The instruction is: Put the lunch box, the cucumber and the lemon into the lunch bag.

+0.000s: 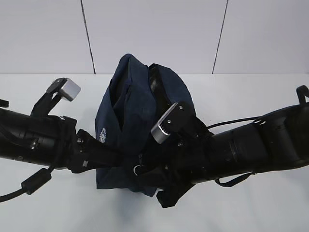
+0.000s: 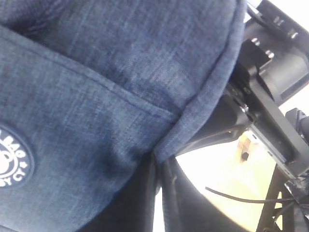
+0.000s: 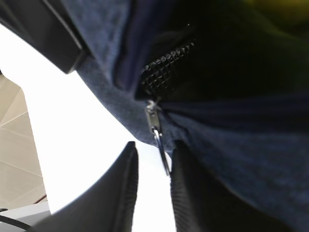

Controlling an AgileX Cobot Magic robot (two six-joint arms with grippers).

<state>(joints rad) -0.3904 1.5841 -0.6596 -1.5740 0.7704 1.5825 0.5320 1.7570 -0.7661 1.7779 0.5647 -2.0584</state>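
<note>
While the left gripper [image 1: 116, 157] pinches the lunch bag [image 1: 140, 111] shut-jawed, the right gripper's [image 3: 153, 166] narrowed jaws straddle the ring pull [image 3: 161, 145], which may slip if they close off-centre.

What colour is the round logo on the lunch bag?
Navy with white lettering, on the lunch bag's navy fabric; the logo shows best in the left wrist view.

Counted: one lunch bag [image 1: 140, 121], one zipper pull [image 3: 157, 128], two grippers: left gripper [image 1: 104, 157], right gripper [image 3: 153, 191].
</note>
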